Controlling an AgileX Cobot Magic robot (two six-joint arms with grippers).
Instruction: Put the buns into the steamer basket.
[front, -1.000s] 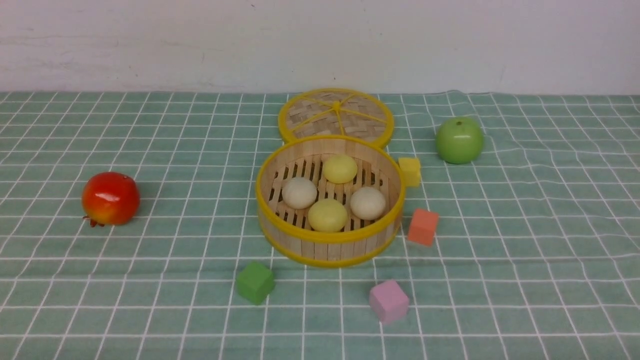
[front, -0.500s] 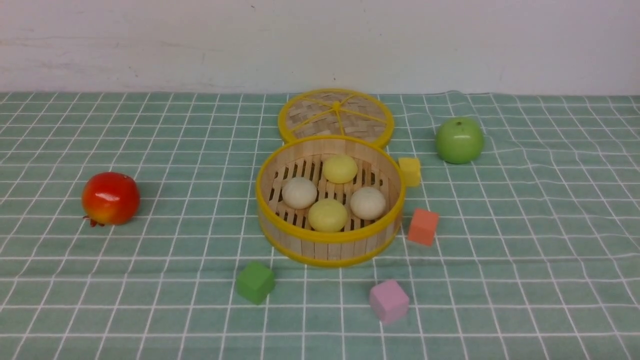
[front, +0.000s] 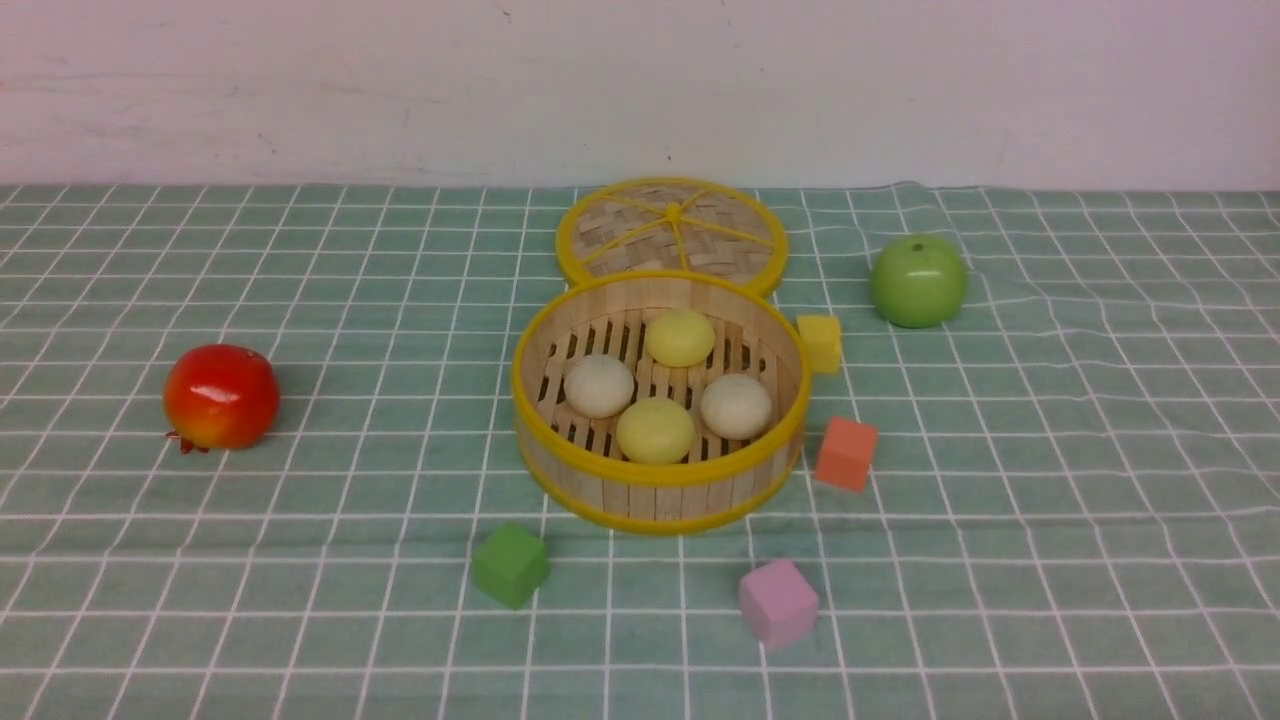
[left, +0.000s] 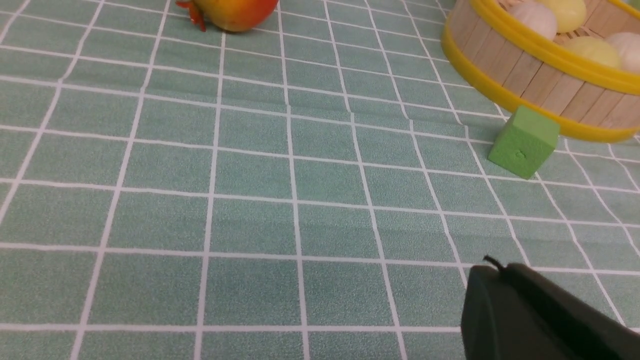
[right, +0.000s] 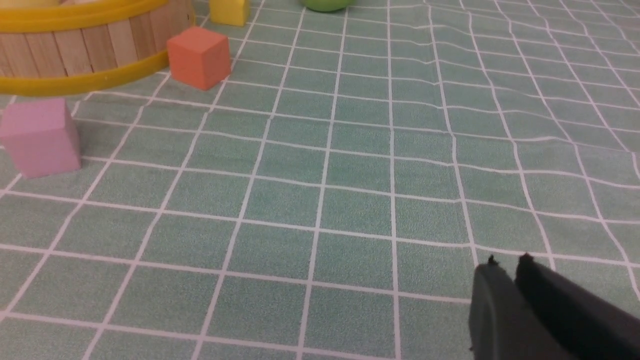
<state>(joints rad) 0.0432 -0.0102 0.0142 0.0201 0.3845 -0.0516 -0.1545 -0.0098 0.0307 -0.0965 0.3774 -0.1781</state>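
All four buns (front: 667, 388) sit inside the basket (front: 657, 494) at mid-desk (front: 1050, 560), its lid (front: 671, 232) just behind. The left tool (left: 492, 280) is closed and empty; the right tool (right: 507, 270) shows only a narrow slit, holding nothing.

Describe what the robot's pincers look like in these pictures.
Only the tips show, in the wrist views; the front view shows no arms. The left pincer is matte black or very dark grey, a smooth rounded wedge with a small nub at its tip. The right pincer is the same dark colour: two flat fingers, each ending in a small nub. No cables or markings are visible.
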